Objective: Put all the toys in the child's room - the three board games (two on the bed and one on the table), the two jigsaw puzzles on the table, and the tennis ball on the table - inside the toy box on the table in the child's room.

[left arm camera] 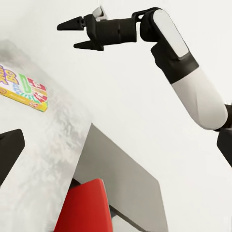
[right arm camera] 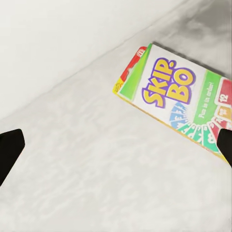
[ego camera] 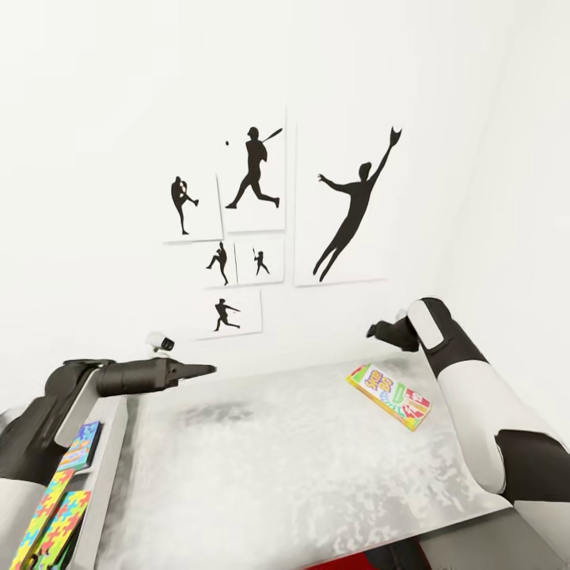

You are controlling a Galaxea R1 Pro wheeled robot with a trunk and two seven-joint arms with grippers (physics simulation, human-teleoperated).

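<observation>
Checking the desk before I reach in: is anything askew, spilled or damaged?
Nothing spilled or damaged. The Skip-Bo board game lies flat but skewed to the desk's edges, near the right hand. Jigsaw puzzles overlap in the toy box at the lower left.

- Green-red-yellow board game point(ego camera: 389, 395): thin flat box, lying lid up and askew on the light grey tabletop point(ego camera: 277, 451), near its far right corner; lid reads "SKIP-BO" in yellow letters with purple outline point(right arm camera: 175, 105); touching nothing else.
- Blue board game point(ego camera: 80, 446): thin flat box with busy cartoon lid, lying inside the white toy box at the left, partly hidden behind the left arm.
- Two jigsaw puzzles point(ego camera: 49, 518): flat sheets of interlocking pieces in yellow, blue, pink and green, lying side by side at the near left, just in front of the blue board game, cut off by the picture edge.
</observation>
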